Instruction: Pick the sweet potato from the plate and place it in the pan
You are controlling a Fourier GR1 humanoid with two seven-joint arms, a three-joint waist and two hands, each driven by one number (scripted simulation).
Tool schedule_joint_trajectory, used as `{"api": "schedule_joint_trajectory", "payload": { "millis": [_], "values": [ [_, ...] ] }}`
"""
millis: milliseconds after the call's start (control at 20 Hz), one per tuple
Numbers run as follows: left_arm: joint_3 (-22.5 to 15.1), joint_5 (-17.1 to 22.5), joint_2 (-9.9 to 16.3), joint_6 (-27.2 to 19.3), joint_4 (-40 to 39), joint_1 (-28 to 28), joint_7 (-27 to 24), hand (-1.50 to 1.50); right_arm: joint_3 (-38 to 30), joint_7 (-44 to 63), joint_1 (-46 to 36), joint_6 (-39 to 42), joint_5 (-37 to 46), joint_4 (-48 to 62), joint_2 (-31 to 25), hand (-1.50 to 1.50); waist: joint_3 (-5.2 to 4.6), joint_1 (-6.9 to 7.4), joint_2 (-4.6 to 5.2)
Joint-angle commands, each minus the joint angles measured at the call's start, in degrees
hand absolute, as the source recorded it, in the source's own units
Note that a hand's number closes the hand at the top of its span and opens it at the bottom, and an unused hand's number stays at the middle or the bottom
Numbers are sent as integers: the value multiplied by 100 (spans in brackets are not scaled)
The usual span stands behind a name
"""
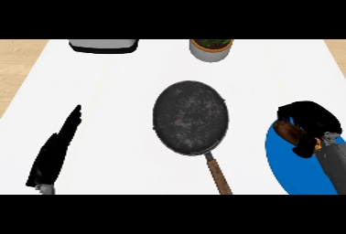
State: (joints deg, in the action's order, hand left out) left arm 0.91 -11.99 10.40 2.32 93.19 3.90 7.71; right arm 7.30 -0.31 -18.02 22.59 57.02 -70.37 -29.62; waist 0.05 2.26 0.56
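Curling over the sweet potato on the blue plate, the right robot hand appears clamped round it. It's probably firm, dense and rough-skinned; gripping mid-body seems best. The pan waits left; the left robot hand rests straight-fingered.

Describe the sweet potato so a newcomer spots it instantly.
Start at the dark pan mid-counter, then look right to the blue plate. The sweet potato lies at the plate's far end, under the curled right hand: the brown lump there.
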Motion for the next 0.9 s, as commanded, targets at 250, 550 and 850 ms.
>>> {"api": "schedule_joint_trajectory", "payload": {
  "millis": [250,550,850],
  "values": [
    [-8,-21,-52,-21,-122,51,-113,0,-888,-2209,-1160,-1746,-910,199,154,150,17,-66,-18],
    [58,-30,6,2,11,77,-143,0,-891,-2836,-2250,-1724,-1103,1116,540,150,-2,-63,-26],
    [191,85,44,104,5,110,-53,0,-609,-2211,-2922,-1290,-1224,1412,1525,150,-5,-89,-43]
  ]
}}
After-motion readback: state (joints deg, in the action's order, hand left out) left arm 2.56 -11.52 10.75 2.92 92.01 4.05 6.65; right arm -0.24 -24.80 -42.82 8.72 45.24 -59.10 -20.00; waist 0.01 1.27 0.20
